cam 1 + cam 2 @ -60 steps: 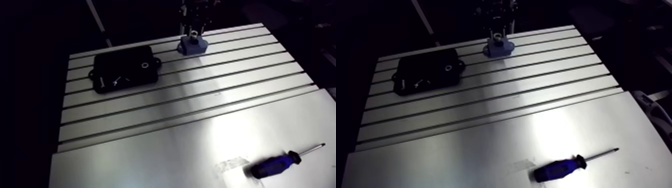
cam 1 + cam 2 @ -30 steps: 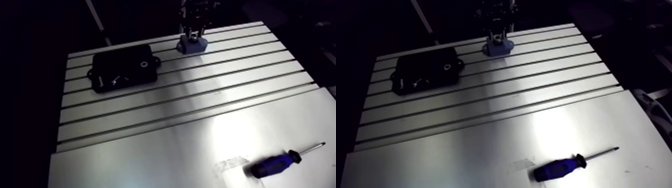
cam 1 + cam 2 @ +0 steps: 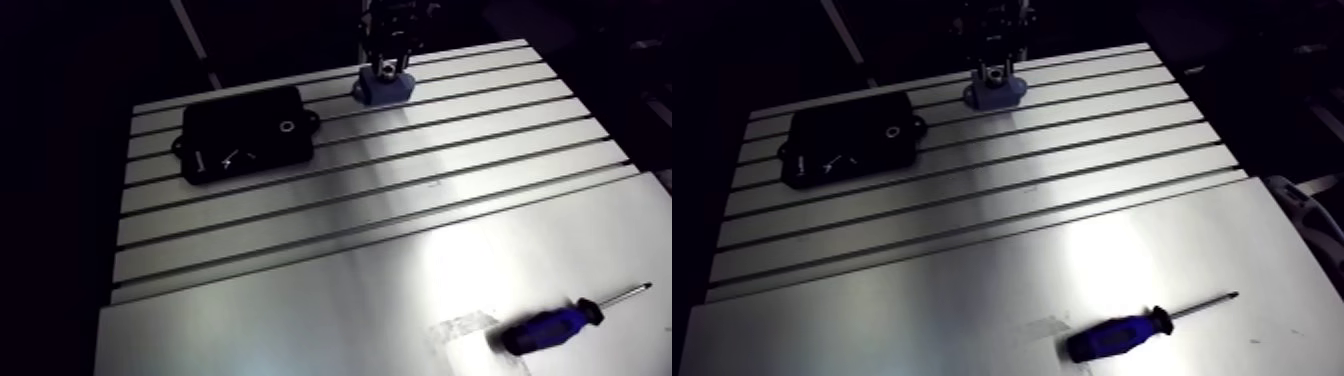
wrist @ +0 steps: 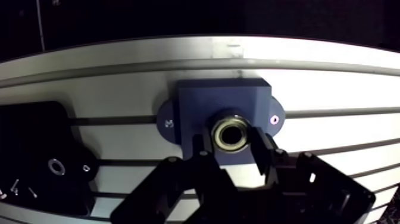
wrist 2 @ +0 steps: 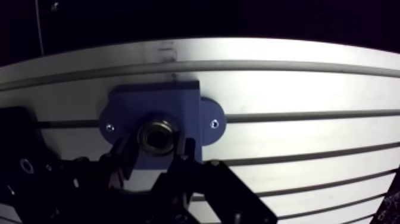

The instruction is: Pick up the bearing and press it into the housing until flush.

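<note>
Here, gripper (image 4: 233, 146) w/ matte black fingers clamps the shiny metal ring bearing (image 4: 231, 133) at the round bore of the blocky blue housing (image 4: 196, 101), rounded ears, on the slotted alu table (image 4: 333, 89). Black rectangular case (image 3: 245, 135) is near; blue-handled screwdriver (image 3: 560, 325) well apart.

No legible text; a tiny pale mark (image 4: 165, 123) on the housing (image 4: 202, 104) is unreadable.
</note>
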Robot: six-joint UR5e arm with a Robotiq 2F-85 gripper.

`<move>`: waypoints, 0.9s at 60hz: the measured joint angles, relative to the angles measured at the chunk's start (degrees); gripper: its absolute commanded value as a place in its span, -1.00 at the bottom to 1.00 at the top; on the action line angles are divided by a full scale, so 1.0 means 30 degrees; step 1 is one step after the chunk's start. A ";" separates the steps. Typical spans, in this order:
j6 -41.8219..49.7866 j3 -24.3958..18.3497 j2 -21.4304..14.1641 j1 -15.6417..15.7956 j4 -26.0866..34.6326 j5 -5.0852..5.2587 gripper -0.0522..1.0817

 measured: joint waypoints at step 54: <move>-0.0005 0.0100 0.0004 -0.0006 -0.0031 0.0028 0.14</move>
